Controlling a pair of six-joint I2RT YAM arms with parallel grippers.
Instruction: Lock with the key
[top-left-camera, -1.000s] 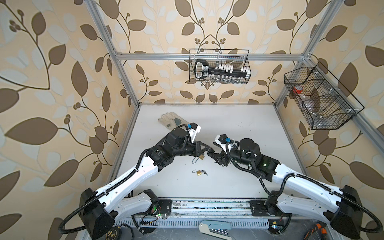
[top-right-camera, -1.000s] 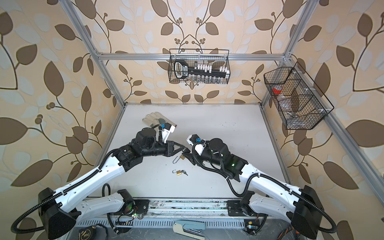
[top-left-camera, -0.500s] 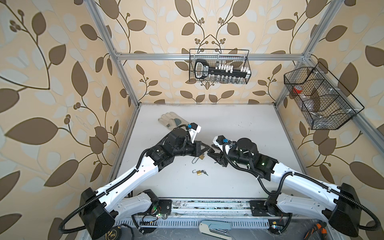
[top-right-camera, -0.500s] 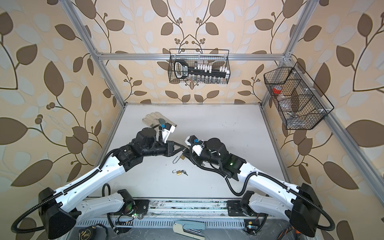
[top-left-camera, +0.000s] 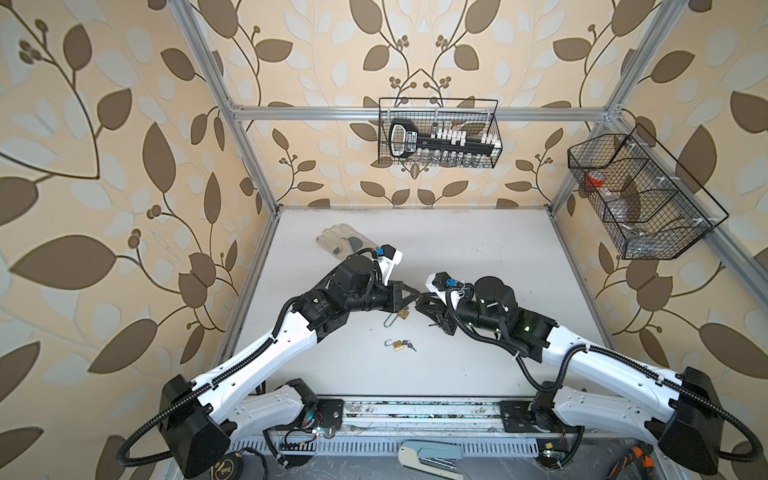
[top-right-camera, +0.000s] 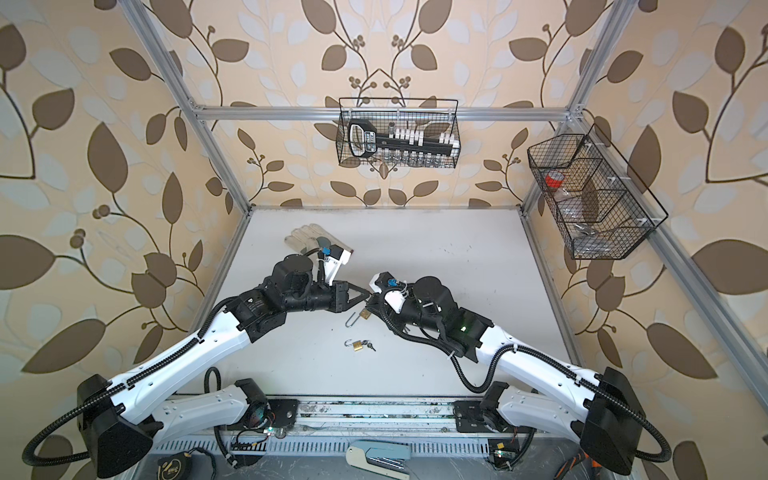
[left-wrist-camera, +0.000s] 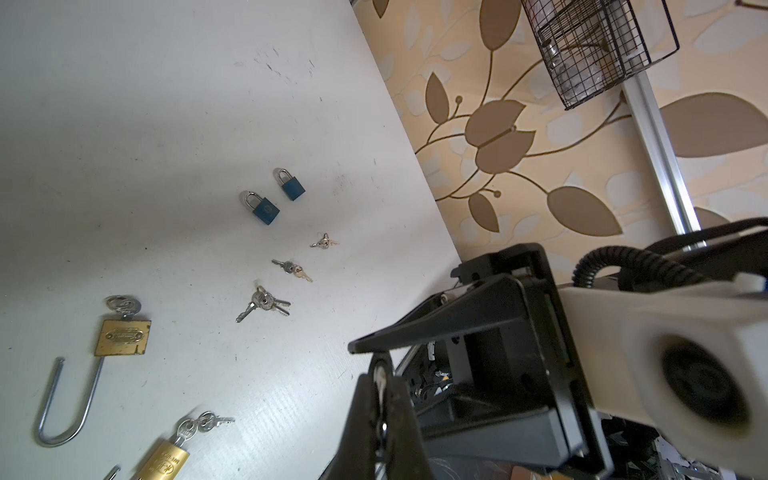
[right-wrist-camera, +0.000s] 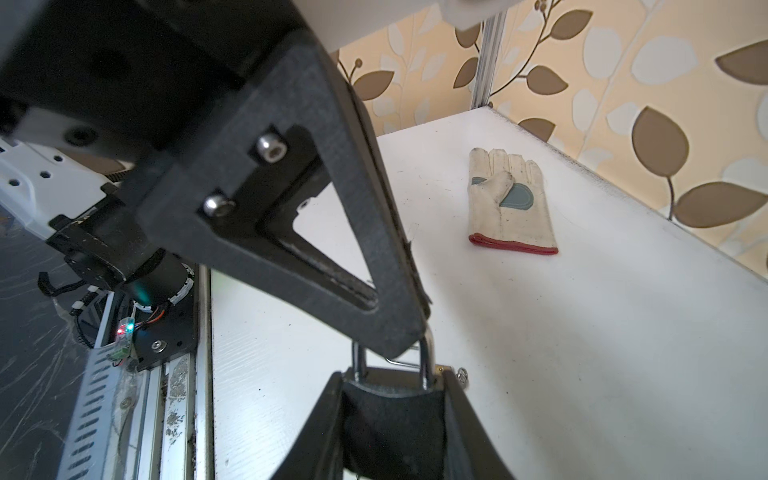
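My left hand and right hand are matt black plastic with a fine, grainy, layered surface, fastened with bright steel screws. The dark padlock has a dull body and a polished metal shackle. The white table is smooth, faintly glossy board, scuffed with dark marks. The flat brass padlock looks tarnished and its long steel shackle shines. The small blue padlocks have a satin coat, and the loose keys are bright metal. The off-white work glove is soft, worn and red-hemmed.
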